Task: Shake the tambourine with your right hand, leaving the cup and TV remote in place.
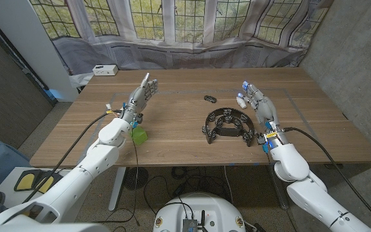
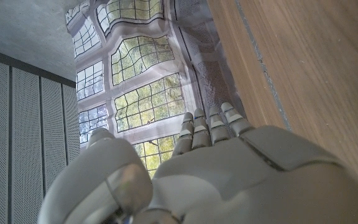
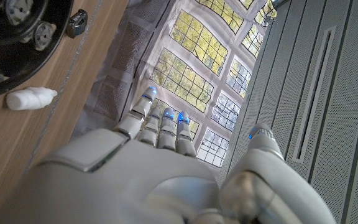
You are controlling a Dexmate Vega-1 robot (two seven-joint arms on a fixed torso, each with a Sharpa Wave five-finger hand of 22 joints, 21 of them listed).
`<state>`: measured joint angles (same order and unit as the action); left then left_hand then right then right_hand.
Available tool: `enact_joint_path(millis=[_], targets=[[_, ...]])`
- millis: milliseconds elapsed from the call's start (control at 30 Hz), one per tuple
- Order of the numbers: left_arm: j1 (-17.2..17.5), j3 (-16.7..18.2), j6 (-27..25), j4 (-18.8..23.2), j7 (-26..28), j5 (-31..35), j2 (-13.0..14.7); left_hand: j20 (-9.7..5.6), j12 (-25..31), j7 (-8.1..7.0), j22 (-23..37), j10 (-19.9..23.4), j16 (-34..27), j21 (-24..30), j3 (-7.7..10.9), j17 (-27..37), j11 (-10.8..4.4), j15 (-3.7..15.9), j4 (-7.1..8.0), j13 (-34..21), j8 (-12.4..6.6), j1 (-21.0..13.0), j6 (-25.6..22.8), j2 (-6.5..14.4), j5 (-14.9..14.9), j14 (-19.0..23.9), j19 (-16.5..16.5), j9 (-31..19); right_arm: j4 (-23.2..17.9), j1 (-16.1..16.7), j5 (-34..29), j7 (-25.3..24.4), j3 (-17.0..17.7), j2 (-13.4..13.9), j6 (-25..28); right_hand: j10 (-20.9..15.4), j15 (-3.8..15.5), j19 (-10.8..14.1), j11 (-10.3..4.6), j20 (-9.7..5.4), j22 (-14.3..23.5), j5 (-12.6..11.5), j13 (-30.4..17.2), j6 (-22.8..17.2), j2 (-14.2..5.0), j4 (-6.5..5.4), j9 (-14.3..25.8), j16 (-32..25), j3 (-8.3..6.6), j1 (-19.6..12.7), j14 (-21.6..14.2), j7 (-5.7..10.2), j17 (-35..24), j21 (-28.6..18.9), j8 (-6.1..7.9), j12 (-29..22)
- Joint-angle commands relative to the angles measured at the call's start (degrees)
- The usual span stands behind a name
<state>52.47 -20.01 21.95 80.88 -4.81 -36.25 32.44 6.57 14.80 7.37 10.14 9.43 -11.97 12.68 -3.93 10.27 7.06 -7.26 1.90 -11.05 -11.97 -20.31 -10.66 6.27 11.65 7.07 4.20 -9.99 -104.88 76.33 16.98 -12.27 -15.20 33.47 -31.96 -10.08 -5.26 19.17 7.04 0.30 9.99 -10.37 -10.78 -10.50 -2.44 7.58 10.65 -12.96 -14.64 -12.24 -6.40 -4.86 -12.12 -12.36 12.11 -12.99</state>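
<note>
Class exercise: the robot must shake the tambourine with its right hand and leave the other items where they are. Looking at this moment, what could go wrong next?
1. The right hand stands open just beside the black tambourine; a small white object lies by its fingers and could be knocked as it reaches.
2. A small dark object lies just beyond the tambourine, so a wide lift might sweep it.
3. The green cup sits against the left arm; any movement there may shift it.

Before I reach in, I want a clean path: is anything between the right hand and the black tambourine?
Yes, a small white object: the right hand stands just beside the black half-moon tambourine, with that object on the wooden table between them.
</note>
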Motion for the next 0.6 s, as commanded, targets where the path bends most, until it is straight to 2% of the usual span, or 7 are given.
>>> enact_joint_path(millis=[33,333,467,600], targets=[[-0.93,-0.67,0.03,-0.54,-0.57,0.09,-0.50,0.71,-0.05,0.10,0.19,0.63,0.16,-0.29,0.08,0.12,-0.24,-0.23,-0.16,-0.18,-0.08,-0.54,-0.56,0.18,-0.14,0.41,-0.19,-0.24,-1.79,3.18,-2.23,-1.20,0.56,-0.25,-0.61,-0.47,-0.05,0.63,-0.11,0.16,0.11,0.00,-0.30,-0.58,0.09,0.27,0.21,-0.52,-0.03,-0.71,-0.71,-0.24,-0.30,-0.18,-0.14,0.04],[-1.29,-1.04,-0.21,-0.42,-0.97,-0.01,-0.76,0.73,-0.14,0.10,0.20,0.72,0.22,-0.37,0.18,0.13,-0.25,-0.21,-0.24,-0.19,-0.06,-0.67,-0.89,0.27,-0.21,0.54,-0.15,-0.25,-2.43,5.14,-7.22,-3.98,1.03,-1.54,-0.92,-0.60,0.18,1.14,-0.18,0.14,0.12,0.03,-0.32,-1.04,-0.02,0.30,0.21,-0.70,-0.05,-0.87,-1.28,0.20,-0.34,-0.27,-0.06,0.14],[-2.34,-0.87,-0.61,-2.69,-6.83,-5.29,-2.19,0.67,-0.13,0.08,0.20,0.92,0.24,-0.37,0.23,0.13,-0.39,-0.21,-0.29,-0.19,-0.02,-0.75,-1.02,0.32,-0.24,0.66,-0.04,-0.25,-2.78,5.96,-10.16,-5.73,1.29,-2.17,-0.28,-0.87,0.47,1.85,-0.29,0.02,0.13,0.05,-0.33,-1.53,-0.19,0.32,0.22,-0.94,-0.11,-1.03,-1.95,0.56,-0.41,-0.46,0.04,0.14],[-2.16,-0.77,-0.54,-2.32,-6.05,-4.81,-2.17,0.73,-0.11,0.02,0.20,1.12,0.22,-0.38,0.28,0.13,-0.20,-0.18,-0.34,-0.20,-0.03,-0.81,-1.24,0.36,-0.27,0.86,0.05,-0.25,-2.95,6.45,-12.31,-6.97,1.55,-2.65,-0.25,-1.19,0.63,2.41,-0.42,-0.13,0.15,0.06,-0.34,-1.62,-0.31,0.37,0.22,-1.21,-0.16,-1.22,-2.67,0.55,-0.47,-0.60,-0.01,0.11]])
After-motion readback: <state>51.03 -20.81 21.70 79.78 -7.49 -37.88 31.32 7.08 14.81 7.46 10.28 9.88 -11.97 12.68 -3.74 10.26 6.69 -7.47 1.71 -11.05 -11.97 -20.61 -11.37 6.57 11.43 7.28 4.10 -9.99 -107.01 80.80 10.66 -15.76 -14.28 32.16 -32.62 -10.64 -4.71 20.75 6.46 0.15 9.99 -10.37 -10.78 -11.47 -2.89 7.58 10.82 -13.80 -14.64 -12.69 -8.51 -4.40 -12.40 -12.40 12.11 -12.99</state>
